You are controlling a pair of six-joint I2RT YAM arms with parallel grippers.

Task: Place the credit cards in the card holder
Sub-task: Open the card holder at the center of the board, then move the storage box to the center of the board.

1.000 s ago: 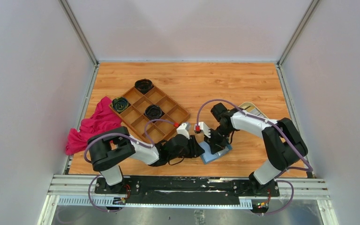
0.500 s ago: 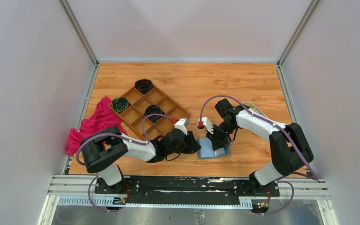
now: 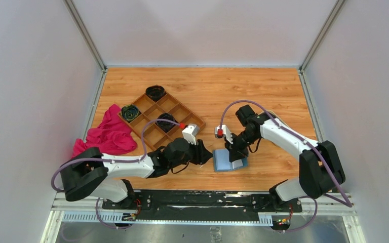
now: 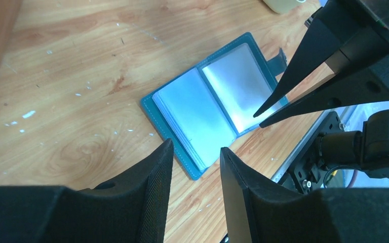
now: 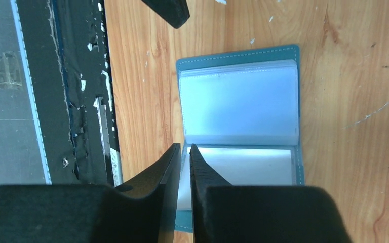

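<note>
Here, the left claw (image 4: 196, 148) is half-open and empty, with the open card holder (image 4: 197, 116) just ahead. The right claw (image 5: 185, 147) is barely parted, tips raised above its inner page, nothing visibly gripped.

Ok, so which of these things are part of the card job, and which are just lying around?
Job: card holder, open on the table; left gripper; right gripper. No loose cards clearly visible.
Lying about: wooden compartment tray; dark round items in it; pink cloth.

card holder (image 3: 229, 161) near-centre on table (image 3: 207, 86), compartment tray (image 3: 158, 119) behind-left, cloth (image 3: 106, 134) leftmost
</note>
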